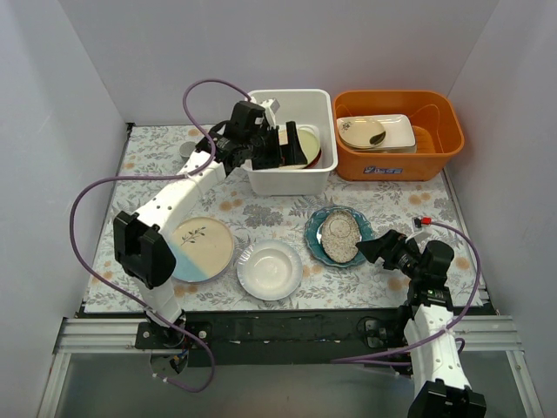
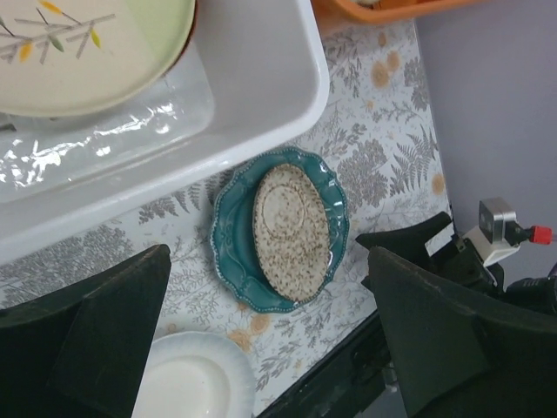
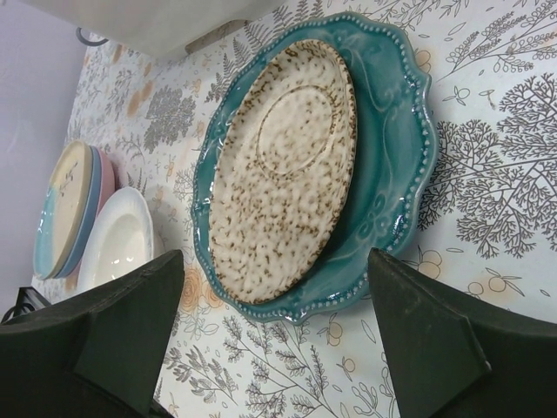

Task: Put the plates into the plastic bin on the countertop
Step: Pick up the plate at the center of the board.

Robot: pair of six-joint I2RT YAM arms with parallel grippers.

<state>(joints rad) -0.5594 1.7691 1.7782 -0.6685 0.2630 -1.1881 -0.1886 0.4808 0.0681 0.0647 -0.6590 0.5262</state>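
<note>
The white plastic bin (image 1: 290, 178) stands at the back of the countertop (image 1: 261, 209). In it lies a cream plate with a sprig (image 2: 78, 52) over a red-rimmed plate (image 1: 315, 148). My left gripper (image 1: 283, 146) hangs open and empty over the bin's left half. A teal plate (image 1: 315, 228) carrying a speckled cream plate (image 1: 338, 238) lies in the middle right. My right gripper (image 1: 370, 249) is open and empty just right of it; its jaws face the teal plate's near rim (image 3: 383, 235). A white plate (image 1: 270, 270) and a cream-and-light-blue sprig plate (image 1: 202, 248) stacked on blue and pink plates lie front left.
An orange tub (image 1: 439, 131) right of the bin holds a rectangular white dish (image 1: 396, 132) with a beige bowl (image 1: 361, 132). White walls enclose the back and both sides. A black rail (image 1: 287, 324) runs along the near edge.
</note>
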